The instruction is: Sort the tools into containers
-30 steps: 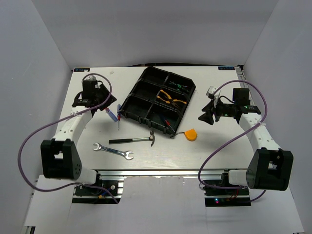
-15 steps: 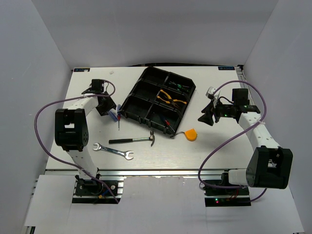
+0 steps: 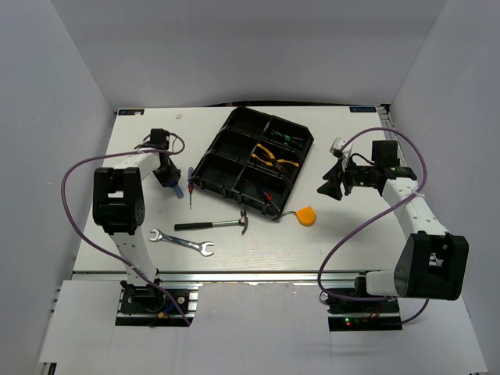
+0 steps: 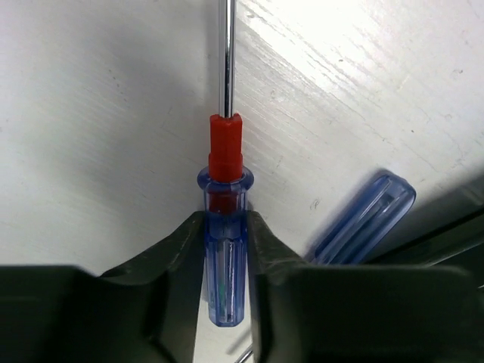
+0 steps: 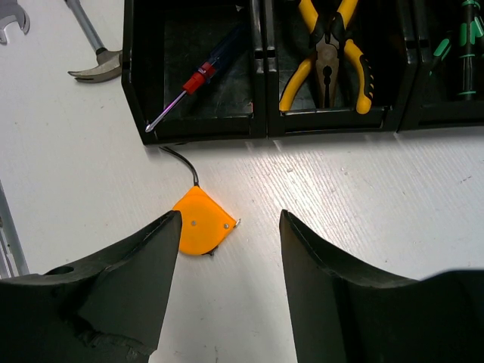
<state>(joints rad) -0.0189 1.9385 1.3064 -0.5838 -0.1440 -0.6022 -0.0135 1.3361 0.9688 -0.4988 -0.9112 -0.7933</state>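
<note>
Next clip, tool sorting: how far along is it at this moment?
Done: yellow-handled pliers, a red-collared screwdriver and green-black screwdrivers lie in separate compartments of the tray. In hand: the left gripper is shut on a blue-handled screwdriver left of the tray, a second blue screwdriver beside it. Remaining: hammer, wrench and orange tape measure lie on the table; the right gripper hangs open near the tape measure.
</note>
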